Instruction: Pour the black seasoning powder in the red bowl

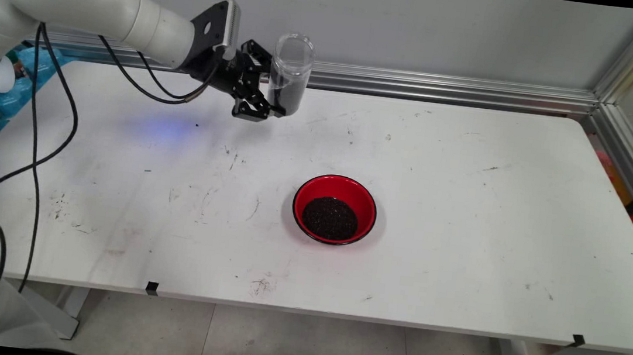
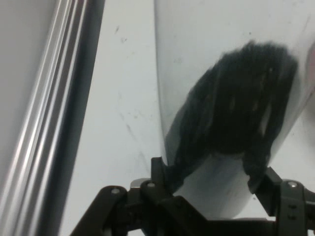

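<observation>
- The black gripper (image 1: 278,94) is in the upper left of the main view, just left of the middle, up above the back part of the white table (image 1: 465,216).
- Its 2 fingers are closed tight around a clear plastic cup (image 1: 290,72), 1 finger on each side of it.
- The cup is a tall tube and it stands almost straight up in the grip, with its open top facing up.
- The lower part of the cup looks dark from the black gripper showing in its clear wall. The top part looks see-through.
- In the hand view the cup (image 2: 231,73) fills most of the right side of the frame, and the gripper's dark reflection shows in its wall.
- In that view the 2 black fingers (image 2: 165,174) press on the cup from the lower left and the lower right.
- A shiny metal rail (image 2: 44,123) runs down the left side of the hand view. In the main view the same rail (image 1: 449,88) goes along the back edge of the table, behind the cup.
- A red bowl (image 1: 337,190) sits on the table near the middle of the main view, lower than the cup and to its right, well apart from it.
- The bowl has a pile of black grains (image 1: 330,218) in it.
- Black cables (image 1: 39,131) hang from the white arm (image 1: 105,8) on the left side of the frame.
</observation>
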You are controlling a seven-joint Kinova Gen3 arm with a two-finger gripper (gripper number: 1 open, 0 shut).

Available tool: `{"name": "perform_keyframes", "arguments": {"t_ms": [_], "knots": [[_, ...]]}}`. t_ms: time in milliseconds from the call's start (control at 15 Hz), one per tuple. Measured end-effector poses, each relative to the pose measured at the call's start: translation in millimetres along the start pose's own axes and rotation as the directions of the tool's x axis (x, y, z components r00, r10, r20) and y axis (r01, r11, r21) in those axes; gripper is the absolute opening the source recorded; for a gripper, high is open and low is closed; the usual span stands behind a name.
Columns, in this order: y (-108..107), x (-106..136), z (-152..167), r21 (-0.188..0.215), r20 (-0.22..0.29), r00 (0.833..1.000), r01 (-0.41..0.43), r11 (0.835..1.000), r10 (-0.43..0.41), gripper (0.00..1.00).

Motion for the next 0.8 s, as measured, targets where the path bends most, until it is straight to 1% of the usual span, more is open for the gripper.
{"name": "perform_keyframes", "arguments": {"t_ms": [133, 267, 400, 800], "knots": [[0.3, -6.4, 6.9, -0.003, -0.001, 0.997, 0.073, 0.997, -0.073, 0.00], [0.9, -12.6, 16.4, -0.009, -0.008, 0.989, 0.150, 0.989, -0.150, 0.00], [1.6, -16.7, 26.9, -0.021, -0.019, 0.978, 0.207, 0.978, -0.207, 0.00], [0.1, -24.6, 58.4, -0.055, -0.056, 0.953, 0.294, 0.954, -0.296, 0.00]]}}
